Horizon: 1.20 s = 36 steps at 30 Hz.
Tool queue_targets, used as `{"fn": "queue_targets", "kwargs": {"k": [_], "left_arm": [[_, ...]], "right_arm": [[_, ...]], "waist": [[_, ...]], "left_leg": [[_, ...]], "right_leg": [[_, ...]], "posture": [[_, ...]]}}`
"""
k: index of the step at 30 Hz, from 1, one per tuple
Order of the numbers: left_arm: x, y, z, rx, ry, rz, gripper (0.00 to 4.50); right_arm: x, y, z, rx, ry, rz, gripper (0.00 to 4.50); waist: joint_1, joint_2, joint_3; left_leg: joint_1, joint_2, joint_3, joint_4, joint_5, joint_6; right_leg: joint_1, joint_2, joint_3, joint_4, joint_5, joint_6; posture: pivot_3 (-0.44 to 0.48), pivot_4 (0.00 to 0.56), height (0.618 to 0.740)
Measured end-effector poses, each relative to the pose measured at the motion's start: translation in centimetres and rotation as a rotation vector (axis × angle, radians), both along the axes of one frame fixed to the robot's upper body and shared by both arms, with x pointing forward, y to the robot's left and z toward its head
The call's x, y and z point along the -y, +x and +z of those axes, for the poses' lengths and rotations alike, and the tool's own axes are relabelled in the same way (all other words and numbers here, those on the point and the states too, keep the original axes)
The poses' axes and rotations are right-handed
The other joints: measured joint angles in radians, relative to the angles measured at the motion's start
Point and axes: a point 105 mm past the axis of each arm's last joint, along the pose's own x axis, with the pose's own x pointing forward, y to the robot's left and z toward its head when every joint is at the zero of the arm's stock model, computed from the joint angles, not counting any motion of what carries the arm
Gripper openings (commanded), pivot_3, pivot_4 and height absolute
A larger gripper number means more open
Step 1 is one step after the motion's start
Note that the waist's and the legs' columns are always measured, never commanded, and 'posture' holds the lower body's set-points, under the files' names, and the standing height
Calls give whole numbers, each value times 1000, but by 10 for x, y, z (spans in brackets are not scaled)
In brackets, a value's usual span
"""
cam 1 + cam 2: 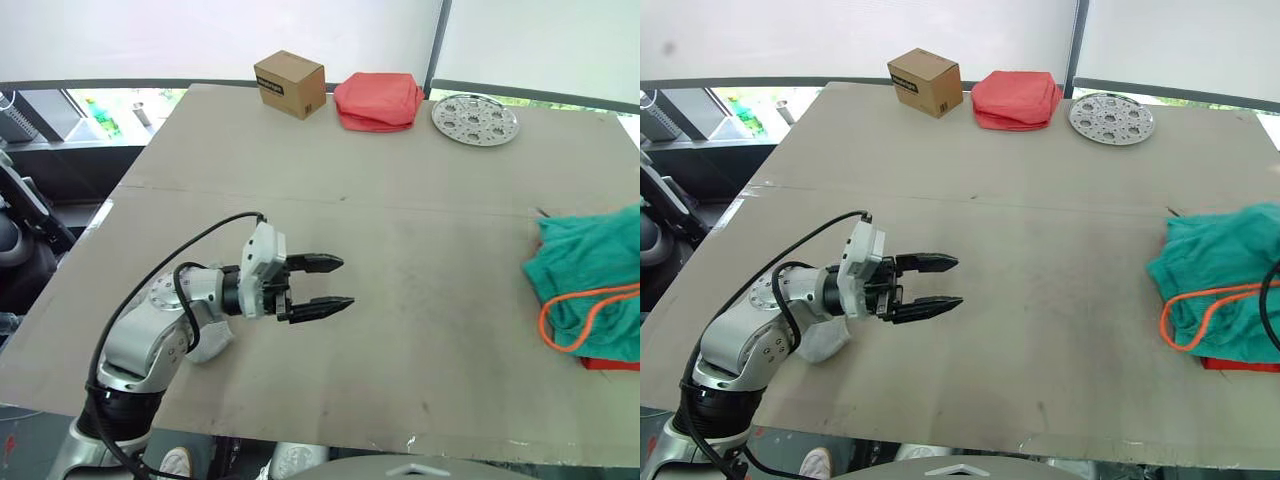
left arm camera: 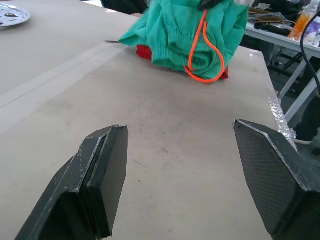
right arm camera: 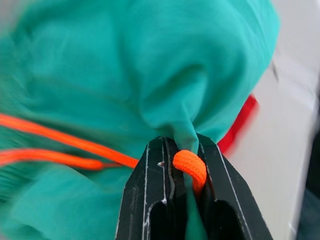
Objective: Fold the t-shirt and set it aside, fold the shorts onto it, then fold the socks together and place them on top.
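Table [image 1: 400, 330]: grey-brown surface w/ a seam line run across it, far third set apart from near part. Shorts [image 1: 592, 290]: teal-green, bunched in a heap at the table's right edge, neon orange drawstring [image 1: 575, 315] looped over the near side. T-shirt [image 1: 610, 364]: bright red, seen only as a thin strip under the shorts' near edge; shorts are lain on top of it. Right claw [image 3: 186, 165]: clenched on the shorts, a fold of teal fabric and a bend of the orange cord pinched between the two black fingers, as seen in right wrist view. Left claw [image 1: 322, 283]: released, fingers parted w/ nothing between them, held just over the bare table at near left, pointed toward the right side; well apart from the shorts. Bare table is all that lies between left claw and the garment heap; no obstruction noted there. Left wrist view: shorts' heap w/ cord loop and red strip beneath seen ahead past the open fingers [image 2: 95, 175]. Other items, far edge of table, all well apart from both claws: cardboard box [image 1: 289, 84], small, brown, label on side, at far centre-left; coral-pink cloth stack [image 1: 378, 101], folded, just beside box on its right; round metal plate [image 1: 475, 119] w/ perforations, right of the cloth stack, lying flat. Socks: a grey one at near left, partly hidden under left arm.
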Motion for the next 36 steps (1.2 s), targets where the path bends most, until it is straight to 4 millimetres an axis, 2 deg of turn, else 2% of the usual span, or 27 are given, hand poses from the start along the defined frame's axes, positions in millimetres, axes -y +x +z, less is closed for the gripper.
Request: {"fn": "queue_targets", "kwargs": {"k": [5, 10, 11, 14, 15, 17, 19, 21, 23, 27, 31, 33, 34, 36], "left_arm": [[13, -8, 14, 40, -20, -75, 3591], [24, -11, 14, 36, -32, -135, 3591], [25, -12, 14, 34, -33, -144, 3591], [30, -13, 15, 42, -50, -162, 3591], [31, -13, 16, 45, -55, -167, 3591], [33, -13, 16, 45, -55, -172, 3591], [35, -12, 15, 47, -57, -173, 3591], [37, -12, 14, 46, -54, -176, 3591], [40, -9, 15, 44, -77, -161, 3591], [45, 22, 19, -7, -167, -25, 3591], [40, 48, 20, -34, -212, 130, 3591], [32, 62, 21, -40, -214, 241, 3591], [29, 65, 21, -36, -210, 270, 3591], [15, 72, 20, -33, -183, 351, 3591]], "right_arm": [[13, 0, 2, 8, -71, -19, 52], [16, 15, -19, -27, -134, 42, 2096], [17, 16, -25, -40, -151, 51, 2776], [21, 14, -33, -74, -216, 62, 4178], [23, 10, -35, -86, -236, 56, 4428], [25, 4, -34, -77, -255, 44, 4428], [26, 0, -24, -5, -256, 16, 4428], [25, 0, -8, 80, -258, 0, 4428], [19, 1, 12, 248, -198, -22, 4428], [-24, 18, 48, 742, 54, 12, 4428], [-68, 32, 70, 993, 251, 100, 4428], [-113, 48, 79, 1051, 375, 256, 4428], [-134, 54, 78, 1026, 405, 341, 4428], [-192, 63, 66, 898, 476, 602, 4428]], "waist": [[-4, 1, 0], [-4, 0, 0], [-4, 1, 0], [0, 1, -1], [2, 1, -1], [4, 1, -1], [6, 1, -1], [4, 1, -1], [1, 0, -1], [-4, -2, -1], [-6, -1, -1], [-7, -1, -1], [-7, -1, -1], [-7, 0, -1]], "left_leg": [[1, 1, 0, 0, 0, 0], [2, 1, 1, 2, 0, 0], [1, 0, 1, 2, 0, 0], [1, 1, 0, 1, 0, 0], [1, 1, -1, 1, 0, 0], [1, 1, -1, 1, 0, 0], [1, 1, 0, 2, 0, 0], [2, 1, 0, 2, 0, 0], [2, 1, 0, 3, 0, 0], [4, 1, -5, 5, 0, 0], [4, 1, -5, 3, 0, 0], [5, 1, -5, 2, 0, 0], [5, 1, -5, 2, 0, 0], [5, 1, -5, 1, 0, 0]], "right_leg": [[1, 5, 2, 0, 0, 0], [2, 5, 3, 0, 0, 0], [2, 5, 3, 0, 0, 0], [2, 6, 2, 0, 0, 0], [2, 6, 1, 0, 0, 0], [2, 6, 2, 0, 0, 0], [2, 7, 2, 0, 0, 1], [2, 7, 1, 0, 0, 1], [3, 7, 1, 0, 0, 1], [7, 12, 3, 0, 0, 1], [6, 14, 12, 1, 0, 1], [5, 15, 12, 2, 2, 4], [5, 15, 12, 3, 2, 4], [5, 15, 12, 3, 3, 2]], "posture": [[0, 150, 740], [0, 150, 740], [0, 150, 740], [0, 150, 740], [0, 150, 740], [0, 150, 740], [0, 150, 740], [0, 150, 740], [0, 150, 740], [0, 150, 740], [0, 150, 740], [0, 150, 740], [0, 150, 740], [0, 150, 740]]}}
